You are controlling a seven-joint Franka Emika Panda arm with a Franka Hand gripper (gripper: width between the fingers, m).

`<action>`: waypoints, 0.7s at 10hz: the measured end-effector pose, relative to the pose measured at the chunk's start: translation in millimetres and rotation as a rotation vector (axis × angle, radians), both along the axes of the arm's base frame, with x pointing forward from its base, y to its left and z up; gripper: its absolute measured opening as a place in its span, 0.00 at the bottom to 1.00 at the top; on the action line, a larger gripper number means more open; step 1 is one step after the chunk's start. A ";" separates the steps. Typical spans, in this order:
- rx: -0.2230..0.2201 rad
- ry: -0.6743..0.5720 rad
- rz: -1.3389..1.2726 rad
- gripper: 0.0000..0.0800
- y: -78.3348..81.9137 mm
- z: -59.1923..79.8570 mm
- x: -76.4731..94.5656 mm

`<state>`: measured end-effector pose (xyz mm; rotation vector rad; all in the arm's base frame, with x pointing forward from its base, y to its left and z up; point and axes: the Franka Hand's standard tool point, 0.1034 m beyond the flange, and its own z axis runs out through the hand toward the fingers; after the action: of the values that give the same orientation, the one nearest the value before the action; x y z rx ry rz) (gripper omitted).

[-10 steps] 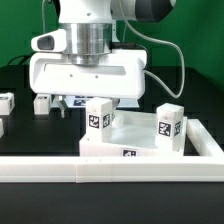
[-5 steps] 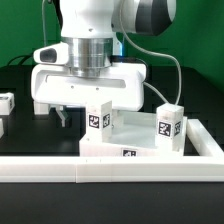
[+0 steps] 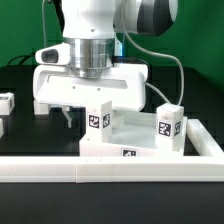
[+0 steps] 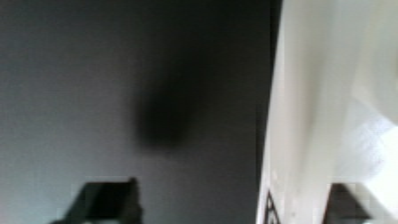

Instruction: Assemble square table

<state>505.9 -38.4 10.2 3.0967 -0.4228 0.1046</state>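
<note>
The white square table slab [image 3: 138, 143] lies flat behind the front rail. Two white tagged legs stand upright on it, one [image 3: 98, 116] near its corner on the exterior view's left and one [image 3: 170, 127] on the right. My gripper [image 3: 82, 118] hangs low behind the left one, with a dark finger [image 3: 65, 118] showing beside it and the other hidden behind the leg. In the wrist view the gripper [image 4: 231, 205] has its jaws apart. The slab's blurred white side wall lies between them, close to one finger, with a wide gap to the other.
A long white border rail [image 3: 110, 171] runs along the front and turns back at the exterior view's right. Three more white blocks [image 3: 5, 103] [image 3: 41, 103] sit on the black table at the left.
The hand has come down and shifted slightly right, so a finger now shows beside the left leg. The legs and slab have not moved.
</note>
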 end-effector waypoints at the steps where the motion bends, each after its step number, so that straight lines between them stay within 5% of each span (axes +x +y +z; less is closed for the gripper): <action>1: 0.000 0.000 0.000 0.40 0.0 0.0 0.0; 2: 0.000 0.000 0.000 0.23 0.0 0.0 0.0; 3: 0.000 0.000 0.000 0.23 0.0 0.0 0.0; 4: 0.000 -0.001 0.000 0.07 0.0 0.4 0.4; 7: 0.000 -0.002 0.000 0.07 -0.1 0.8 0.7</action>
<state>506.5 -38.5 11.0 3.0970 -0.4229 0.1078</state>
